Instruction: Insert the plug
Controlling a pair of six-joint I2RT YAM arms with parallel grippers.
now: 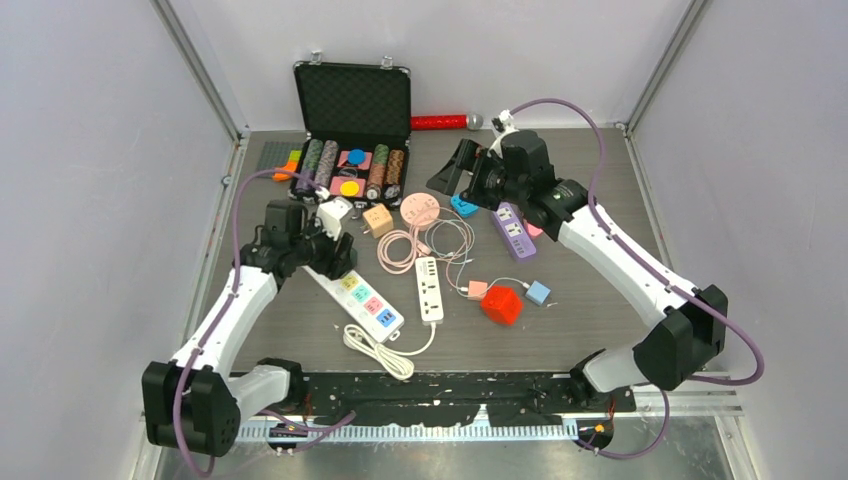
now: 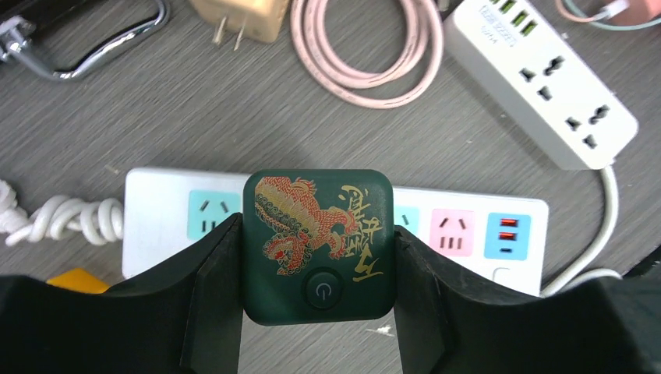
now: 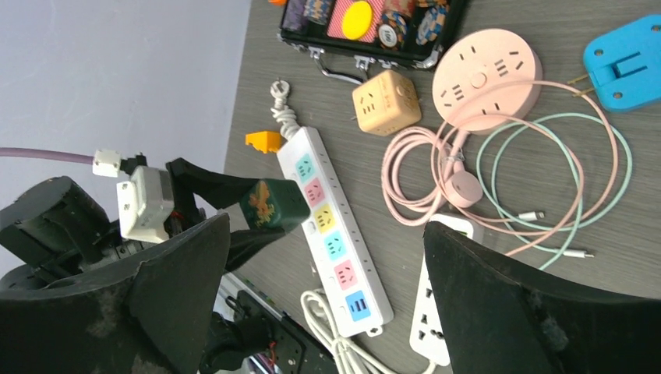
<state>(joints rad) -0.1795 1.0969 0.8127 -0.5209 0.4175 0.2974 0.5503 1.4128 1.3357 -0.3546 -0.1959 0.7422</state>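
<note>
Plug (image 2: 317, 245), one; white strips (image 1: 362, 300), two

The green plug (image 2: 317, 245) covers the middle of the long strip (image 2: 460, 234), so the sockets under it are hidden. Its pins are hidden too, so I cannot tell if they touch the strip. The tan cube (image 2: 242, 15) and the white strip (image 2: 546, 78) are cut off at the top. Right of the middle of the desk (image 1: 600, 330), the right arm (image 1: 620, 255) hides one end of the purple strip (image 1: 515, 235).
</note>
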